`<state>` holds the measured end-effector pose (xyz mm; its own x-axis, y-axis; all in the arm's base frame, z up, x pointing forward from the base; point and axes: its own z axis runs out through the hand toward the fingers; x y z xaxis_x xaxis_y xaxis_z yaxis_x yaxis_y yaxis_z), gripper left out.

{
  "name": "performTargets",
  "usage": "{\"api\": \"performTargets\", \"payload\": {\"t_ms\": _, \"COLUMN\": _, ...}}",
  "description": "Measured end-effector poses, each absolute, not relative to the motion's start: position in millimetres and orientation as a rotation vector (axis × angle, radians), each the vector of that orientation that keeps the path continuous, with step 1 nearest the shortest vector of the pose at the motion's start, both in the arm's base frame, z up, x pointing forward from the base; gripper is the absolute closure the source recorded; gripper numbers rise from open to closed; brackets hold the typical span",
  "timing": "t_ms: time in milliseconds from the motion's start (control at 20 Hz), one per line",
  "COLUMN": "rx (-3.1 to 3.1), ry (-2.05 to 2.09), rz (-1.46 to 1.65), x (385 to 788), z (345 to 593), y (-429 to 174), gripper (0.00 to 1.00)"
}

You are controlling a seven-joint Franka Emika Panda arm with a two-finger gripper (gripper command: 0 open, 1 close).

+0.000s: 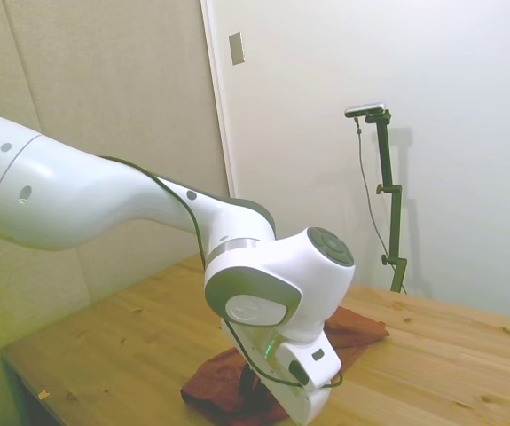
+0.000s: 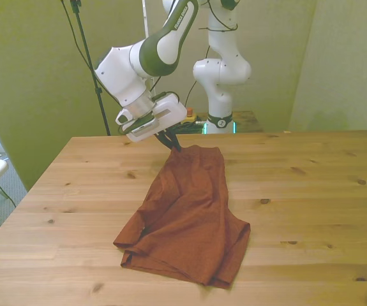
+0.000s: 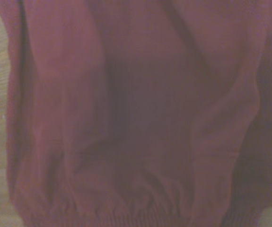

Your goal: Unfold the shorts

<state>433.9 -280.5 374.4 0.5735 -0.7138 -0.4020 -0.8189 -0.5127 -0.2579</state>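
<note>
Shorts [image 2: 189, 217] lie folded and wrinkled mid-table [image 2: 311, 191]; gripper [image 2: 173, 144] sits at their far corner on the front view's left, fingers drawn narrow, seemingly pinching the edge; judgement: lift only the top layer, then draw it outward low and slow.

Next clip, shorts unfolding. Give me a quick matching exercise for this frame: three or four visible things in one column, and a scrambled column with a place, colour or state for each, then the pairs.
Things:
1. shorts
2. gripper
3. table
4. arm

Descriptions:
A. white, reaching down from behind the table's far edge
B. light wood with knots, bearing the cloth
C. rust-orange, wrinkled, lying partly folded
D. dark fingers at the cloth's far edge, toward the front view's left

Pairs: 1-C, 2-D, 3-B, 4-A
</note>
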Motion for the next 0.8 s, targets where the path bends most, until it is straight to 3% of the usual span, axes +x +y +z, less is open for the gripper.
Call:
{"api": "performTargets", "payload": {"t_ms": 400, "rx": -2.48, "ry": 1.126, "rz": 0.289, "x": 469.8, "z": 419.4, "y": -196.8, "gripper": 1.0}}
{"api": "performTargets", "payload": {"t_ms": 800, "rx": -2.622, "ry": 1.024, "rz": 0.265, "x": 501.3, "z": 438.8, "y": -89.3, "gripper": 1.0}}
